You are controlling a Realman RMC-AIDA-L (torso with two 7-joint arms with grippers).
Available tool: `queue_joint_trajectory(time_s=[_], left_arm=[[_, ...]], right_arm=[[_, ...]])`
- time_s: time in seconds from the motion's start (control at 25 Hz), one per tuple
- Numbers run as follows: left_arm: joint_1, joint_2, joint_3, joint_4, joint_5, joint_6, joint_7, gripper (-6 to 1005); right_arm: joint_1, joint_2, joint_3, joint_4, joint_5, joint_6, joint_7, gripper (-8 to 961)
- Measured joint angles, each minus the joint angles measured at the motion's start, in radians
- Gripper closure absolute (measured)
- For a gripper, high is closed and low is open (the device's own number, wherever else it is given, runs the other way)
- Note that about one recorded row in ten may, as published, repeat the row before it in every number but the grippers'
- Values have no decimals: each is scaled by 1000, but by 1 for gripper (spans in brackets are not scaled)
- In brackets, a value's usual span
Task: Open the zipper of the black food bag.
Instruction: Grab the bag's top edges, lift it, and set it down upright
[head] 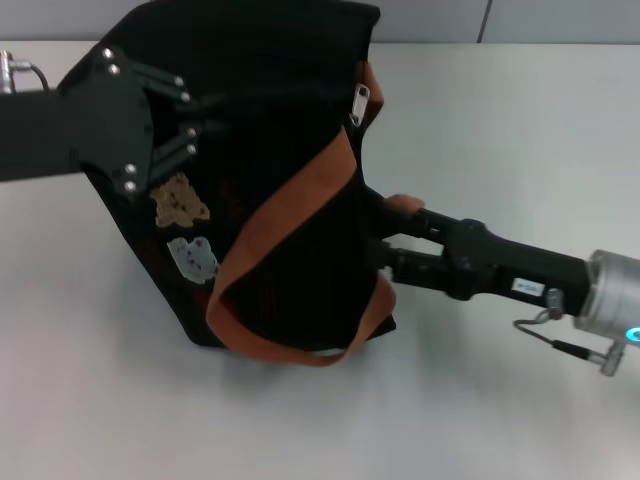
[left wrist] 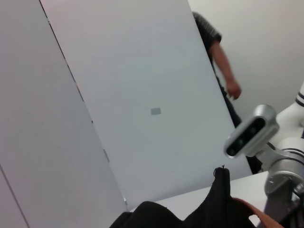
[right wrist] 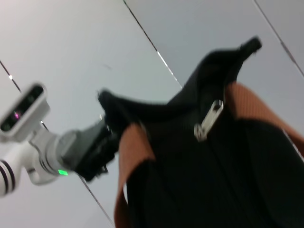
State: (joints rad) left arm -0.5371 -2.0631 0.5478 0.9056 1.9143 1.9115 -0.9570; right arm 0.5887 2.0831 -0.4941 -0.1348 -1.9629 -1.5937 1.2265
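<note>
Nearest my head camera, at the lower right of the frame, my right gripper (head: 378,232) reaches in on its black arm and presses against the right-hand side of the boxy black fabric food bag (head: 270,150); its fingers are spread apart, but their tips are buried behind the fabric and a strap, so I cannot tell whether they are clamped on anything. At the upper left, my left gripper (head: 185,125) has its dark linkage fingers (head: 172,152) pressed into the bag's left flank, and I cannot tell their state either. That bag stands in the upper middle of the frame on the pale grey bench (head: 520,150), leaning toward me, with one orange-brown webbing strap (head: 290,215) looping down its front beside a tan bear patch (head: 180,200) and a white bear patch (head: 192,258). Along the top edge runs the dark zipper, whose small silvery metal pull (head: 358,103) hangs near the upper right corner of the bag; the right wrist view shows this pull (right wrist: 209,119) dangling free, with nothing gripping it. I judge the task barely begun: the bag looks braced from both sides, the seam looks shut, and grasping and drawing the pull remain. I read the zipper's long axis as running left to right across the frame, the pull at its right end.
</note>
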Motion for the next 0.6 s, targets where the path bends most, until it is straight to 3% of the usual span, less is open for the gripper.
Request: queue_joint_trajectory(time_s=[0.2,0.6], left_arm=[[11,-1,2,-32,3,0,33,909],[17,-2,8,-105,2,-1,94,909]], right_arm=[[-28,-3,2,-75,4,-72,107,132],[-31,-5,9,-84,107,-169,178,133]])
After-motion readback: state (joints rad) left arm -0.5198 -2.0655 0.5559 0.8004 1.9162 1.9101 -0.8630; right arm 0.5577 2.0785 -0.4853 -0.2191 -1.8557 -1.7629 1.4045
